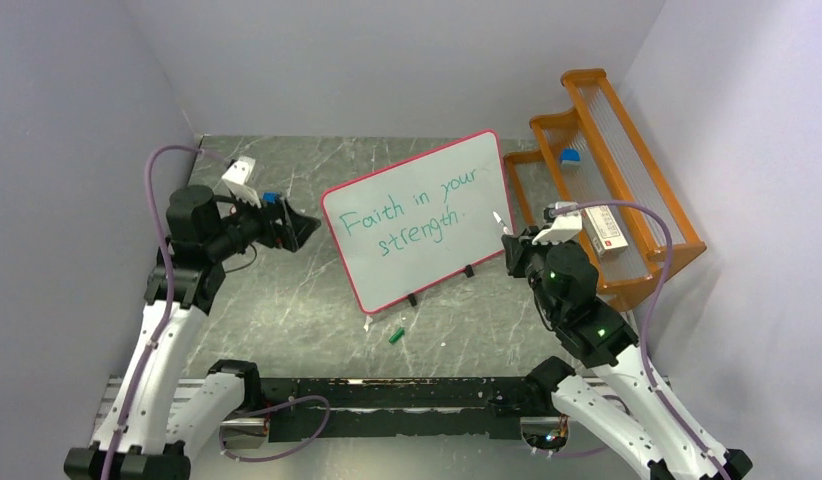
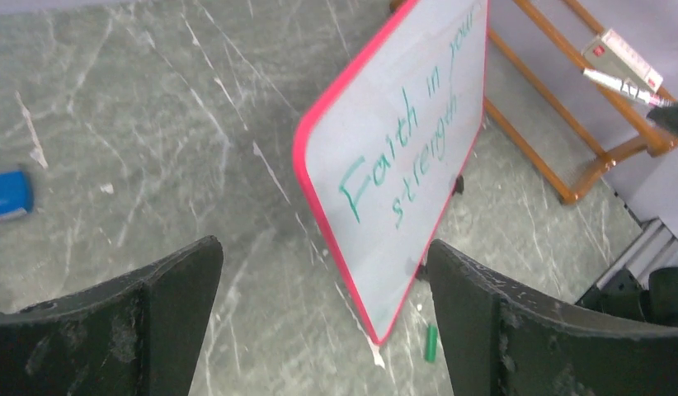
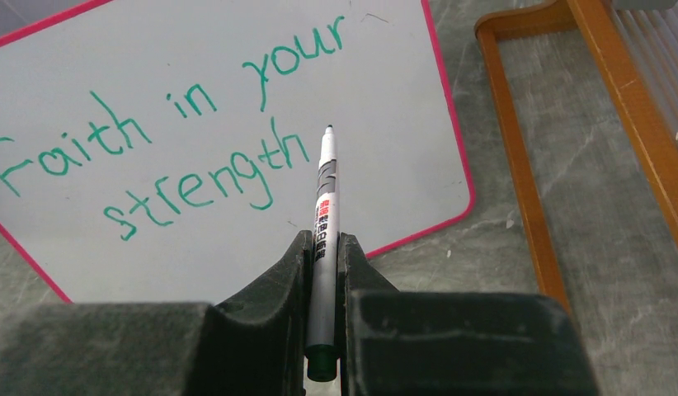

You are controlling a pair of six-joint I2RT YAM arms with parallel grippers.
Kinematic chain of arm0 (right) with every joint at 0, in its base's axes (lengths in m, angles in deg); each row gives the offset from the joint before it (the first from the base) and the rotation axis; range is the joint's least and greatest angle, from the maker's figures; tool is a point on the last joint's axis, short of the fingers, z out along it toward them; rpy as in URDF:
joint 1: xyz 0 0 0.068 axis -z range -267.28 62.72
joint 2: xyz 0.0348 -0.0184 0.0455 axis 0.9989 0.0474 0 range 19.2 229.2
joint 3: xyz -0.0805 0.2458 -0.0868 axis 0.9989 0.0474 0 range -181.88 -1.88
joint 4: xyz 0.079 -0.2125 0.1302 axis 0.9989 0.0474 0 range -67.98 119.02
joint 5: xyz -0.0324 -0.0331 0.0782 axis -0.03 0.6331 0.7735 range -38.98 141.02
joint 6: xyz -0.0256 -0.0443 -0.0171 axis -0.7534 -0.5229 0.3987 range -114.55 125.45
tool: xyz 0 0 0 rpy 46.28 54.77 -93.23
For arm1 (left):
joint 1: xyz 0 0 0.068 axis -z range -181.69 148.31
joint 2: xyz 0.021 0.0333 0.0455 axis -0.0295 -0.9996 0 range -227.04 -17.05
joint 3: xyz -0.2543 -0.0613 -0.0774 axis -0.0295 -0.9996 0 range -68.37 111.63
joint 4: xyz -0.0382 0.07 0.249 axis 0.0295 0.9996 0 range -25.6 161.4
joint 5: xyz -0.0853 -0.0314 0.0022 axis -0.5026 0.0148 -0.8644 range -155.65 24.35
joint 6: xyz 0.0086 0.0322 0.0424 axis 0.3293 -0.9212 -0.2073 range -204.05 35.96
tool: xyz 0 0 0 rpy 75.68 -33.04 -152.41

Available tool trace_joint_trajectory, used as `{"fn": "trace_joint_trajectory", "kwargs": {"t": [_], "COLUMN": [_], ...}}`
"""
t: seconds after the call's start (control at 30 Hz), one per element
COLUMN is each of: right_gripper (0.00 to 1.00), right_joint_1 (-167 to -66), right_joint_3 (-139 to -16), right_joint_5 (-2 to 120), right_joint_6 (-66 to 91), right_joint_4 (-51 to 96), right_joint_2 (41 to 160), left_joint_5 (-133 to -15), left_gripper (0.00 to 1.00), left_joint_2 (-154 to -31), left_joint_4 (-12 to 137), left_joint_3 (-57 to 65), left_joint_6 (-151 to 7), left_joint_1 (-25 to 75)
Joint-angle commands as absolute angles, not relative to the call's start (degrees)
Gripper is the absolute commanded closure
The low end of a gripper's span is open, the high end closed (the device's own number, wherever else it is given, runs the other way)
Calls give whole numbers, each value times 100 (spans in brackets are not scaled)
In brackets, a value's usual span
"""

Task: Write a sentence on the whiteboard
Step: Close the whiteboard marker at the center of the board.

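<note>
Though dark, white-veined tabletop [image 1: 287,300]; pale walls [image 1: 387,60]

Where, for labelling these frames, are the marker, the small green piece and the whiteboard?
marker [image 3: 326,206]: right wrist view, printed barrel.
small green piece [image 1: 396,335]: top view, its middle.
whiteboard [image 1: 417,272]: top view, bare lower face.

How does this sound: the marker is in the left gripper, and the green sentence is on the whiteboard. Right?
Wrong arm: the right gripper holds the marker, as the right wrist view shows. The left gripper stands open, empty. The green sentence is on the whiteboard.
</note>
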State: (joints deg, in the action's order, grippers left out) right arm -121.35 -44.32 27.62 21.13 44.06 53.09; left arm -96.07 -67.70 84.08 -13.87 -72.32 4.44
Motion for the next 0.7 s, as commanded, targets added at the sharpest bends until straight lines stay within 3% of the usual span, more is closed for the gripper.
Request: {"fn": "trace_joint_trajectory", "kwargs": {"t": [0.0, 0.3, 0.67], "right_gripper": [100, 100, 100], "right_joint_1": [-12100, -12096, -12095], "right_joint_3": [-4525, -4311, -4317], "right_joint_5": [2880, 3189, 3258], "right_joint_6": [2165, 2261, 2279], "right_joint_4": [4645, 4506, 4540], "right_joint_2": [5061, 4829, 4837], "left_joint_5": [-9514, -9269, -6235], "left_gripper": [4, 13, 18], "left_joint_2": [-6226, -5636, -6657], "left_joint_4": [9200, 9118, 8660], "left_joint_3": [-1822, -2812, -3096], "left_joint_6": [-7327, -6786, -5829], "left_joint_1": [683, 1633, 5251]}}
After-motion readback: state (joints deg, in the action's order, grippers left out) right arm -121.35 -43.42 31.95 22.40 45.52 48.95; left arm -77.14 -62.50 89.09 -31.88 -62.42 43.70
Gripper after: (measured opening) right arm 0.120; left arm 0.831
